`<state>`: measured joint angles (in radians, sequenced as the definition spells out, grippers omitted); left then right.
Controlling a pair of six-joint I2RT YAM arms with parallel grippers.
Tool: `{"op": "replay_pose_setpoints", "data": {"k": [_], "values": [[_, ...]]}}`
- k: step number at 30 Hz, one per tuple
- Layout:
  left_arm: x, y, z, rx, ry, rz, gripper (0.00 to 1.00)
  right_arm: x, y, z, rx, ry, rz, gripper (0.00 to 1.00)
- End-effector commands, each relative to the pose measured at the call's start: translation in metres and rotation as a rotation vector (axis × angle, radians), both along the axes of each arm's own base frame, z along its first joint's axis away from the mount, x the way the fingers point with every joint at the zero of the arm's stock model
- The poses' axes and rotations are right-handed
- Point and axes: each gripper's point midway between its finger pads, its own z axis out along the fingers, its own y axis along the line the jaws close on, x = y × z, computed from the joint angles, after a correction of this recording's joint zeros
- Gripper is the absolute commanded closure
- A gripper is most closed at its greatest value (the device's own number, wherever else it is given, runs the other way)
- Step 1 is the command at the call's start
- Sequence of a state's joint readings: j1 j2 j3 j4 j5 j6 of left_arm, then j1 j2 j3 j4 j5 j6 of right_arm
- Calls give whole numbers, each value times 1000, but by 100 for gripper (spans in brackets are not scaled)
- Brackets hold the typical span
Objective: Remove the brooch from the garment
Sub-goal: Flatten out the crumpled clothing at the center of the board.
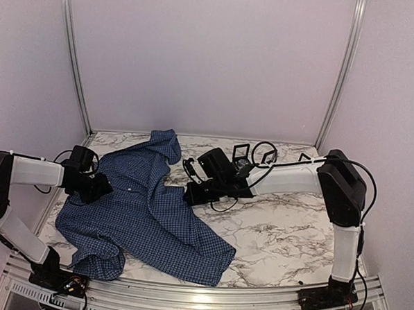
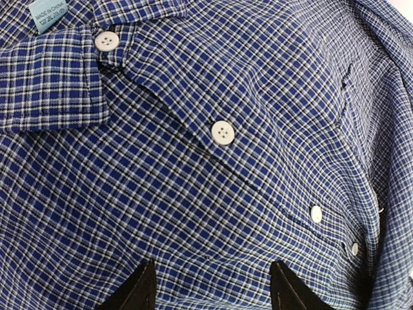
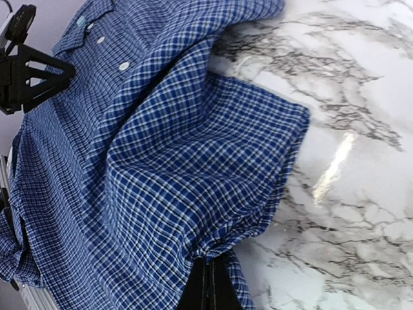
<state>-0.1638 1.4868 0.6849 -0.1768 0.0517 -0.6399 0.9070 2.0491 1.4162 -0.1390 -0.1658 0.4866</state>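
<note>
My left pincer (image 2: pixel 213 296) hangs just over the shirt (image 1: pixel 148 221), near the collar (image 2: pixel 51 90). Its two dark fingers (image 2: pixel 139 290) stand apart, about half open, and hold nothing. Blue checked cloth shows between them. Close in front of it I see a white button (image 2: pixel 222 132), with more small buttons in a row going off to the right. A little blue label (image 2: pixel 50 13) sits inside the collar. My right pincer (image 3: pixel 206 271) is shut tight on the shirt. It pinches a fold at the cloth's edge, and the cloth bunches into wrinkles right at the tips. The shirt lies spread out on the left part of the marble table (image 1: pixel 293 229), with one sleeve pointing to the back wall. Three small black-framed things stand at the back of the table, well apart from the shirt. I cannot tell where the brooch is; none of my views show it.
</note>
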Motion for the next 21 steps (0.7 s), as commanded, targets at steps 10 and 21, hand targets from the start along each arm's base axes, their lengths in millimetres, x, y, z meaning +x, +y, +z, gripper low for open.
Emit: {"op": "replay_pose_setpoints", "data": {"k": [10, 21], "values": [[-12, 22, -7, 12, 26, 27, 38, 102, -133, 13, -234, -164, -335, 100], [-20, 37, -9, 12, 37, 61, 38, 126, -165, 21, -314, -226, -408, 100]]}}
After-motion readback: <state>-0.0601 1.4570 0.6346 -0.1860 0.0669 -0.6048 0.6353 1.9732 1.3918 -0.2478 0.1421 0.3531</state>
